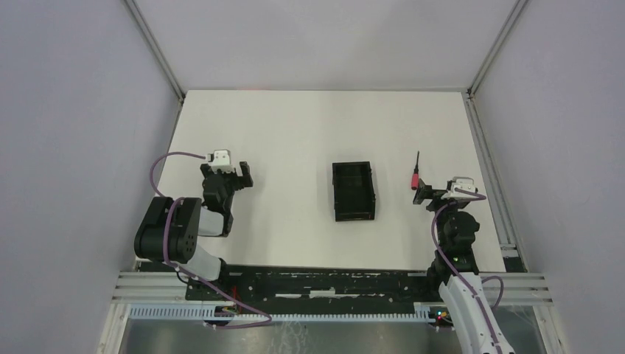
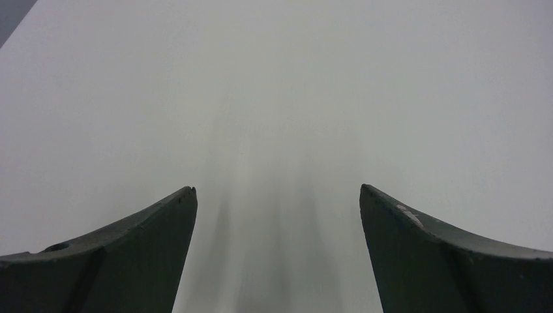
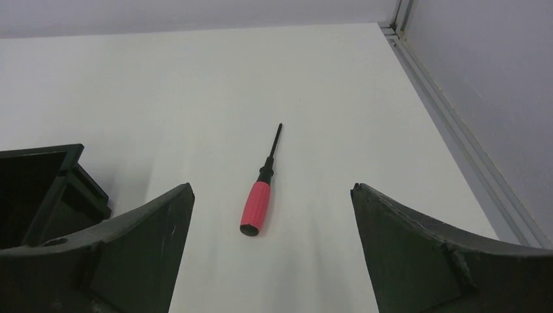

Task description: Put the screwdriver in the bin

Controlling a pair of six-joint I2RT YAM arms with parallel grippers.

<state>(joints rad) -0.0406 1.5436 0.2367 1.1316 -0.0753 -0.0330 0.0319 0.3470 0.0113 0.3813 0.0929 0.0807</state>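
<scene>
Overhead, the screwdriver [image 1: 416,177] is lying on the counter [image 1: 295,133] at three o'clock from the bin [image 1: 336,193]. Left wrist: the left pincer [image 2: 277,189] is sitting spread wide, holding nothing. Right wrist: the right pincer [image 3: 272,188], also spread, is hovering at the handle's six o'clock. The approach seems in hand, and descending and clamping likely come next.

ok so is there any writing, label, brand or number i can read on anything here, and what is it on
No text can be read in any view.
screwdriver: plain red handle, no marking shows.
bin: plain black, no label shows.
right fingers and left fingers: no print.
white wrist housings: too small to tell.
</scene>
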